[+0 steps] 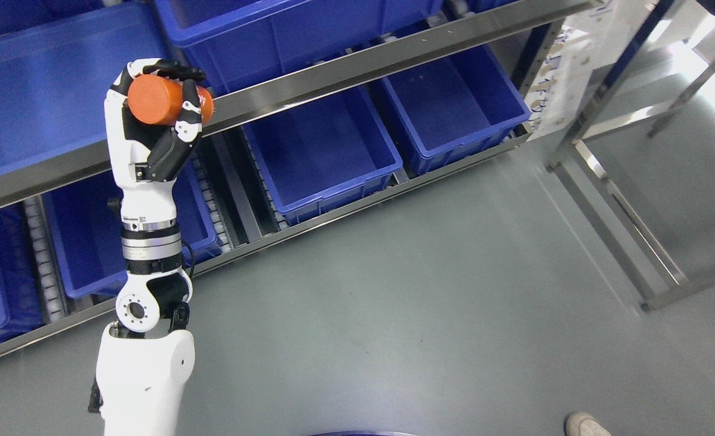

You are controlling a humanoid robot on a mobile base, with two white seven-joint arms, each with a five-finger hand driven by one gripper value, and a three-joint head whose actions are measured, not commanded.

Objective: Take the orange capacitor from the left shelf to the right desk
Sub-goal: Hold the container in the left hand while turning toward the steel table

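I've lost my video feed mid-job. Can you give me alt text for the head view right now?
The left hand, raised in front of the shelf, grips the orange capacitor, with blue bins behind it. Grey floor fills the lower right, where a shoe shows at the bottom edge.

There is one view only, from the robot's head, looking steeply down and a little forward. The shelf (357,72) with blue bins (327,145) fills the top, the grey floor (424,315) lies below, quite near.
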